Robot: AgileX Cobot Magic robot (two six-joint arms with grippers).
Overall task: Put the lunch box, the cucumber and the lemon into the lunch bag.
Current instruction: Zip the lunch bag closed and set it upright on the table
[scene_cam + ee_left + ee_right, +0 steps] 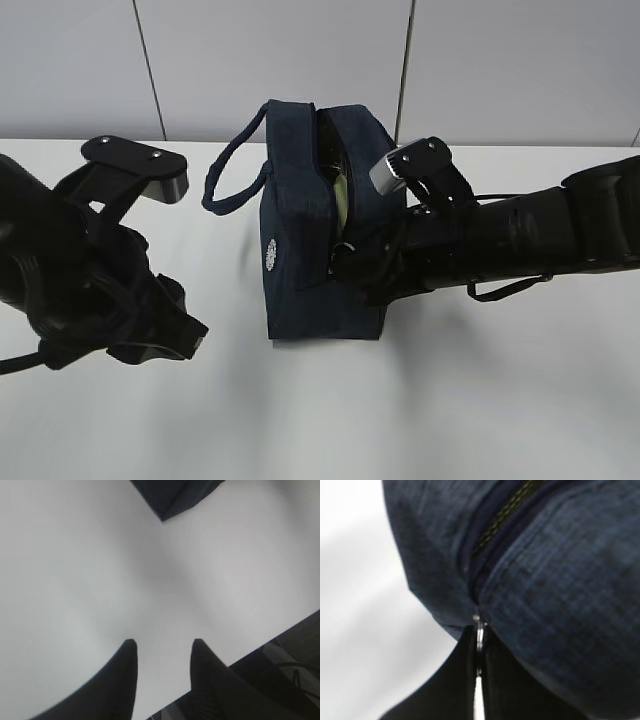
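The dark navy lunch bag (pixel 305 240) stands upright mid-table, its top zip partly open. A strip of pale green (pixel 341 195), likely the lunch box lid, shows in the gap. The cucumber and the lemon are hidden. My right gripper (pixel 347 262) is at the bag's front right side, shut on the metal ring pull (pixel 479 635) of the zip; in the right wrist view the gripper (pixel 479 631) pinches the ring edge-on. My left gripper (pixel 180 338) hangs open left of the bag over bare table, holding nothing, as the left wrist view (pixel 162 643) confirms.
The white table (pixel 320 410) spreads in front of the bag. One loop handle (pixel 228 170) sticks out to the bag's left. A bag corner (pixel 170 495) shows at the top of the left wrist view; the table edge (pixel 250 652) runs close by.
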